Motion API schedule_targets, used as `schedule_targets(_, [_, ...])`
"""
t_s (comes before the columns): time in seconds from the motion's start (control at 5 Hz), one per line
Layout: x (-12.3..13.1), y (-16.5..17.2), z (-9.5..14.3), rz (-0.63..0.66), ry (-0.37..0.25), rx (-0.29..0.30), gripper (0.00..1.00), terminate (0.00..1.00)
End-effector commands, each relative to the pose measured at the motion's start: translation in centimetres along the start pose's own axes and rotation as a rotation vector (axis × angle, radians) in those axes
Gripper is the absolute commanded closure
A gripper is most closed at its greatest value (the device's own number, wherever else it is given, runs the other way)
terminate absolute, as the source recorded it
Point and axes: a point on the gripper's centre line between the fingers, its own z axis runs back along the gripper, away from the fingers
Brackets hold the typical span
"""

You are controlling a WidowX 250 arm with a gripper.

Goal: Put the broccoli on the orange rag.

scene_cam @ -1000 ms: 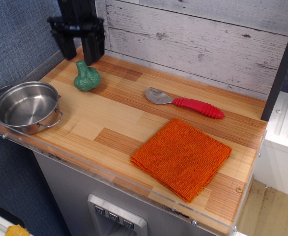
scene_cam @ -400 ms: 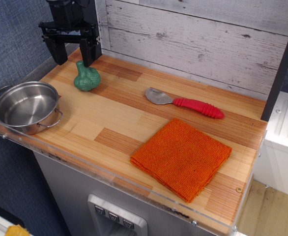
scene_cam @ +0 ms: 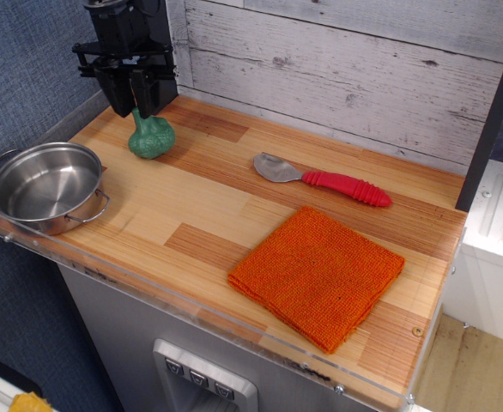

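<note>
The teal-green broccoli [scene_cam: 152,137] stands on the wooden counter at the back left, stem pointing up. My black gripper [scene_cam: 135,110] hangs straight over it, its fingers drawn in close on either side of the stem tip. The broccoli still rests on the counter. The orange rag [scene_cam: 318,273] lies flat near the front right edge, far from the gripper, with nothing on it.
A steel pot [scene_cam: 45,185] sits at the front left corner, just in front of the broccoli. A spoon with a red handle [scene_cam: 324,179] lies mid-counter behind the rag. A plank wall runs along the back and a clear lip [scene_cam: 191,313] along the front.
The gripper has shifted slightly right over the broccoli and its fingers have gone from wide open to closed in on the stem. The broccoli has not moved.
</note>
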Motion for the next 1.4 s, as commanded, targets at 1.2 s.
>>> schedule_targets(1.2, [-8.0,-13.8,4.0,-0.401,-0.048,0.000,1.00,0.00])
